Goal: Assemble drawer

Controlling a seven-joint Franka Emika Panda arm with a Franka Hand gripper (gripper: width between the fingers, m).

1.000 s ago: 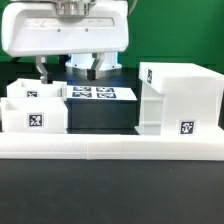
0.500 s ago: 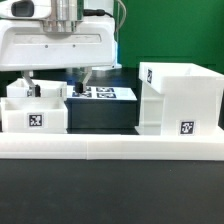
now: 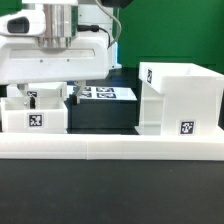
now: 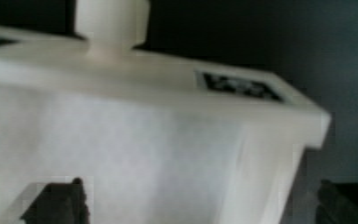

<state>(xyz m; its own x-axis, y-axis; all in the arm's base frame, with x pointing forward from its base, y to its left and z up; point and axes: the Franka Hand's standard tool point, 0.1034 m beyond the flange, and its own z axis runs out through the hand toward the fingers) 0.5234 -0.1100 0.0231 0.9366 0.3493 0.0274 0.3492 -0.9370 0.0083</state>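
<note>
The drawer's large open-faced box housing (image 3: 180,95) stands at the exterior view's right. Two small white trays sit at the left, the front tray (image 3: 35,116) showing a square tag. The other tray (image 3: 12,92) is behind it. My gripper (image 3: 50,98) has come down over these trays with its jaws wide open. In the wrist view a tagged white tray (image 4: 158,130) with a round knob (image 4: 108,25) fills the frame. My gripper (image 4: 199,205) straddles its right wall, with dark fingertips (image 4: 55,202) on either side. A gap shows at one side.
A long low white rail (image 3: 110,148) runs across the front of the parts. The marker board (image 3: 104,93) lies flat behind, between the trays and the housing. A green backdrop stands at the rear.
My gripper has moved toward the exterior view's left and down, from above the marker board to over the left trays. The parts have not moved.
</note>
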